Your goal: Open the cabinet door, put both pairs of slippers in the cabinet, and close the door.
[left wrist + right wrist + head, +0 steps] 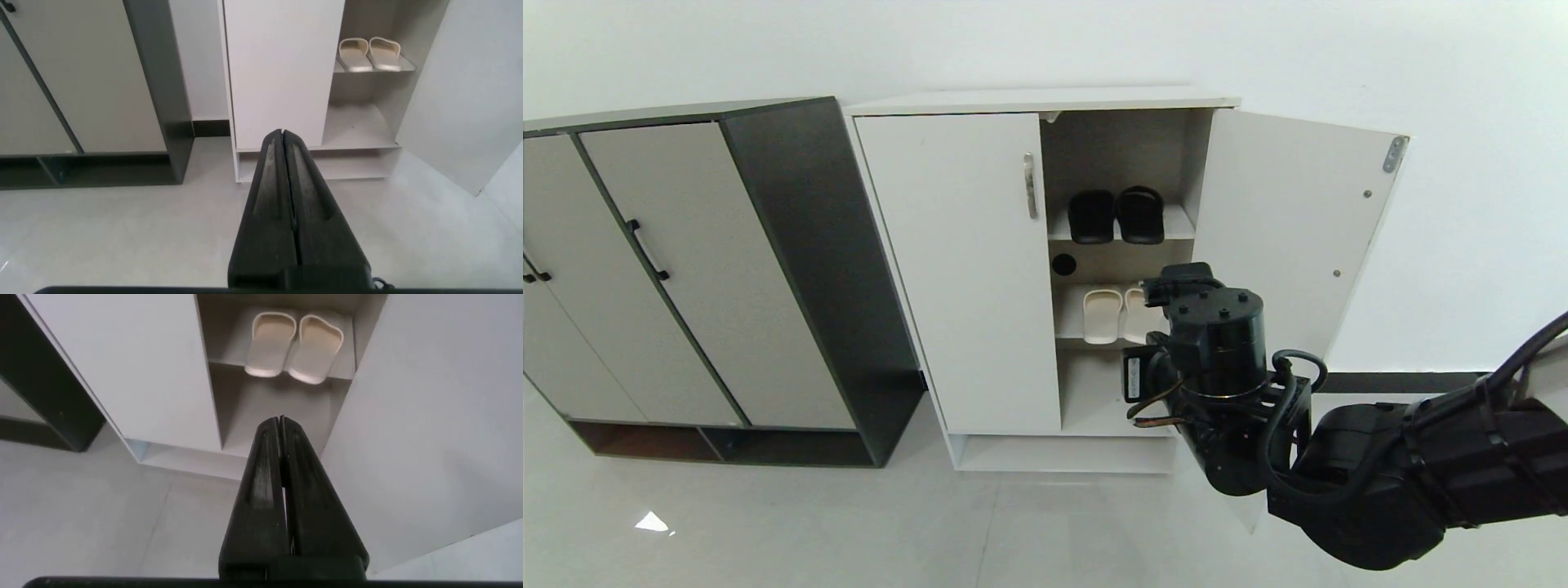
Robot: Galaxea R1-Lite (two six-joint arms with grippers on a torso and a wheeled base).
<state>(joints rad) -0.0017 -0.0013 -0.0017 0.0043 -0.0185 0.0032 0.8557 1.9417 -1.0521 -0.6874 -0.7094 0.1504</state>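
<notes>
The right gripper (282, 423), pinched together and empty, may skid off the smooth, open white cabinet door (1290, 237), leaving it ajar.

cabinet (964, 269) white | upper slippers (1092, 216) black | lower slippers (1101, 314) cream

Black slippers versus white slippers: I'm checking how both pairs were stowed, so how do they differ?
The black slippers sit on the upper shelf, the white slippers on the shelf below. The black slippers are dark, the white slippers pale like the shelves. In the head view the black slippers show whole; the right arm covers part of the white slippers. Both pairs lie side by side in the white cabinet.
</notes>
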